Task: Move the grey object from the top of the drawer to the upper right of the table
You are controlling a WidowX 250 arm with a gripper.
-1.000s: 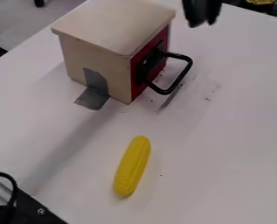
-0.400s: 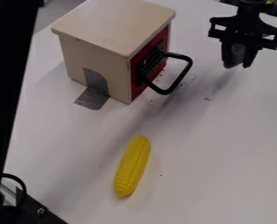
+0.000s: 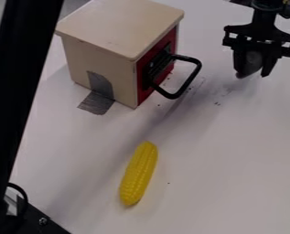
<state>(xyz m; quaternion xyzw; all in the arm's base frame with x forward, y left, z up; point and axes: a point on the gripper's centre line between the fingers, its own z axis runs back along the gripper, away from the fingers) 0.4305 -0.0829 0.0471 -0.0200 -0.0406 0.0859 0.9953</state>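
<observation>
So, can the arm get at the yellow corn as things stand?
Probably not yet: the hand seems occupied by the grey object, which it must release first. Otherwise, the drawer box stands clear of its path to the corn.

- My fingers cover the sides of the grey object (image 3: 253, 60) in my pincer (image 3: 253, 75); its full shape I can't tell.
- Above my pincer, the arm (image 3: 264, 17) is cut off by the top edge.
- The black bar (image 3: 26, 77) runs out of the picture and hides some of the bench's (image 3: 208, 183) left edge.
- The box's (image 3: 119, 20) back is hidden, its top just clipped.
- Dark specks (image 3: 217, 103) beside the handle (image 3: 191, 77) are too small to name.
</observation>
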